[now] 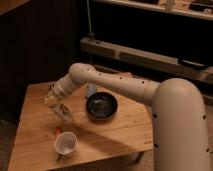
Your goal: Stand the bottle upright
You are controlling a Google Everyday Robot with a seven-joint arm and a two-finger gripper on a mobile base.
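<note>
Arm: white, reaching from the robot's body at the right across to the left over the desk, bent downward at the wrist.

Claw: over the left-middle part of the desk, pointing down and well over to the left. It lies left of the bowl and on the far side of the cup. Whether it is clenched or released cannot be told.

Bottle: a pale, see-through shape right at the tip of the claw, on its near-right side. It is leaning, not upright. Whether it is in the claw's grasp, and whether its lower end touches the desk, cannot be told.

Bowl: black, round, standing near the middle of the desk, just right of the claw and apart from it.

Cup: white, at the near-left part of the desk, its mouth showing toward the camera. It is near the claw but apart from it and from the bottle.

Other items: a small grey-blue object stands on the far side of the bowl, partly behind the arm; what it is cannot be told. A small reddish speck lies on the desk between the claw and the cup.

Desk: light wood, low, against a dark background with a long rail on the far side.
</note>
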